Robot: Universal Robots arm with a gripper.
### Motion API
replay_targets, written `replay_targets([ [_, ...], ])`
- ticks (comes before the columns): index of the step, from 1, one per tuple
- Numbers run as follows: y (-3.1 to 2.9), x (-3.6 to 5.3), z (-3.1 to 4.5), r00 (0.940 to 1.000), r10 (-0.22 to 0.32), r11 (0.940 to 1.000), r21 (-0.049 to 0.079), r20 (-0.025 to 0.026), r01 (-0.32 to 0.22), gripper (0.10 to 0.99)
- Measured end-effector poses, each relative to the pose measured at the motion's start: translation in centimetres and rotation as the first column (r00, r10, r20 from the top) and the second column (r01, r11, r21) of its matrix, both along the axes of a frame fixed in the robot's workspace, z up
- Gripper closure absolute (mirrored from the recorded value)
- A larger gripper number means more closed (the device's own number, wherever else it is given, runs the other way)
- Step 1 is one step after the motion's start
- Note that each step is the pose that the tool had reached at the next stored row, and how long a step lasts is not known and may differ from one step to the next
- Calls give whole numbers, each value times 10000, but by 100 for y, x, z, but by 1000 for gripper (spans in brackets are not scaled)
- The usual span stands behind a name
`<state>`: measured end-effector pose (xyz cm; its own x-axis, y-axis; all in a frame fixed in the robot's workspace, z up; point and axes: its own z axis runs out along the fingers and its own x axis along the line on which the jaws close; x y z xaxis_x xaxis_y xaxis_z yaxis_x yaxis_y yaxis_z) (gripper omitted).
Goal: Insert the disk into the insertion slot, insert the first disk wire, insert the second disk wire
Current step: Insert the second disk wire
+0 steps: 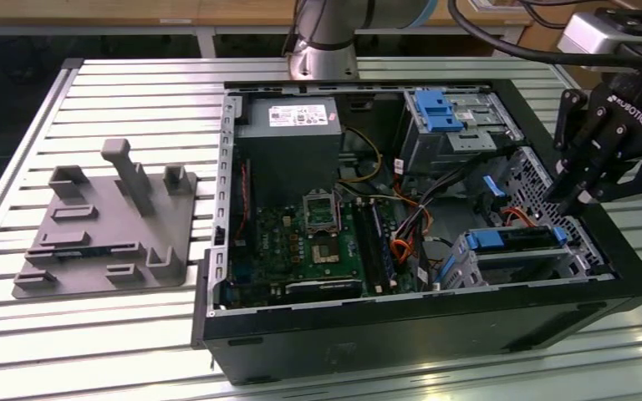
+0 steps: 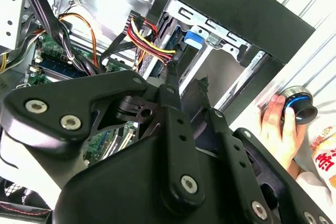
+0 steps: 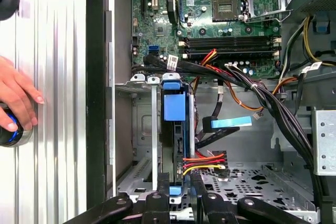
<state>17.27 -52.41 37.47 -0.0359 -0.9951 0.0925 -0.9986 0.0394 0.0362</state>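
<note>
The silver-grey disk in its bright blue plastic frame [image 3: 174, 109] sits inside the perforated sheet-metal insertion slot [image 3: 137, 145]. The black gripper [image 1: 574, 203] hovers just above, jaws slightly apart and empty. I'd say the loose blue-tipped flat wire [image 3: 231, 123] wants pinching close behind its plug, squared to the disk.

Bright even room light. Hard glare off the slatted metal counter [image 1: 109, 334] in the exterior view, blown white in both wrist views. Computer case [image 1: 410, 334] interior darker, shadowed under cables [image 1: 433, 209].
</note>
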Motion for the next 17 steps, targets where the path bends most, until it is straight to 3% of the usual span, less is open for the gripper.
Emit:
replay_targets([
  [12, 21, 0, 18, 10000, 0, 10000, -44, 0, 0, 788],
  [14, 81, 0, 18, 10000, 1, 9997, -248, 0, -1, 788],
  [17, 177, 0, 14, 10000, 0, 9973, -739, -1, 0, 788],
])
